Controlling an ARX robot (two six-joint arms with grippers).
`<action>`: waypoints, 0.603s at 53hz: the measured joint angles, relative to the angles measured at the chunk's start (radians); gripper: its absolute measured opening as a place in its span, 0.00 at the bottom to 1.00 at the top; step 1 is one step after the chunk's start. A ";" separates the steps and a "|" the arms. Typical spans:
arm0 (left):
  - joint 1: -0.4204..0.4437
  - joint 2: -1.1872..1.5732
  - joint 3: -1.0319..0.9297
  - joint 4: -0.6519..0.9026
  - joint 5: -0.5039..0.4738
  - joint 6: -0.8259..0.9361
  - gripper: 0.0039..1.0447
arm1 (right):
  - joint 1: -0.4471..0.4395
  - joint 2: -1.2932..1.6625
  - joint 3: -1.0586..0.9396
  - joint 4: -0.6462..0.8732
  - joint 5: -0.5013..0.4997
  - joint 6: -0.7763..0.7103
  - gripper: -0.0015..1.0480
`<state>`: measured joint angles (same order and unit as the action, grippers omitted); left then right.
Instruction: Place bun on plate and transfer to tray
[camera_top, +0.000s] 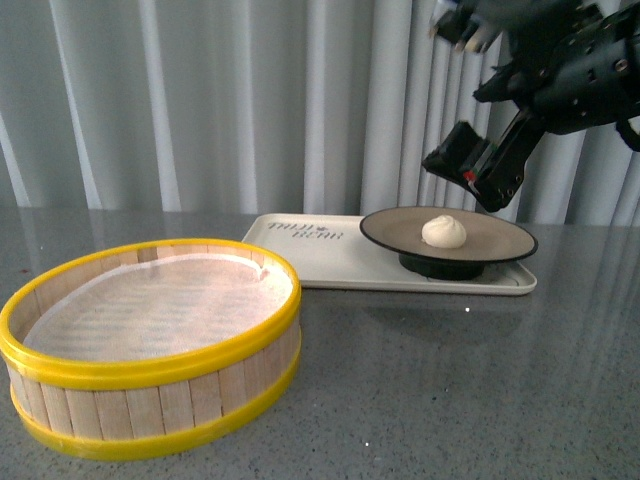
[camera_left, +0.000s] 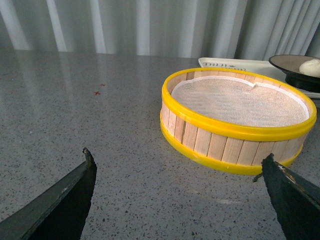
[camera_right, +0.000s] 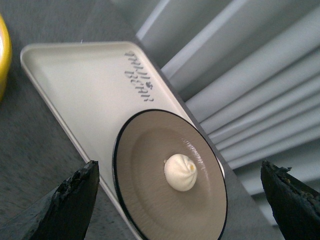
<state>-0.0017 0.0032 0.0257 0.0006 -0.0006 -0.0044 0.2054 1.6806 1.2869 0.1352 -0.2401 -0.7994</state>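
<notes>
So the small cream-white pleated steamed bun (camera_top: 444, 231) sits about in the middle of the round tan plate with the thin black rim (camera_top: 500, 238); the plate itself stands on the right-hand end of the flat cream-white plastic tray with dark lettering (camera_top: 300, 250); looks to me like the job is basically done.

My right gripper (camera_right: 180, 210) hangs in the air above the plate, jaws spread wide with nothing in them; the bun is straight below it, well apart. My left gripper (camera_left: 180, 197) is also spread and empty, low over the grey speckled table (camera_left: 75, 115), with the yellow-rimmed wooden steamer basket (camera_left: 239, 120) between it and the tray; so the right arm is clearly the nearer one.
</notes>
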 joint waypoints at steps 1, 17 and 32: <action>0.000 0.000 0.000 0.000 0.000 0.000 0.94 | 0.008 -0.035 -0.032 0.016 0.021 0.060 0.92; 0.000 0.000 0.000 0.000 0.000 0.000 0.94 | 0.072 -0.311 -0.309 0.000 0.183 0.652 0.90; 0.000 0.000 0.000 0.000 0.001 0.000 0.94 | 0.011 -0.488 -0.711 0.494 0.456 0.779 0.44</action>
<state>-0.0017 0.0032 0.0257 0.0006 0.0002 -0.0044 0.2165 1.1927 0.5755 0.6292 0.2161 -0.0200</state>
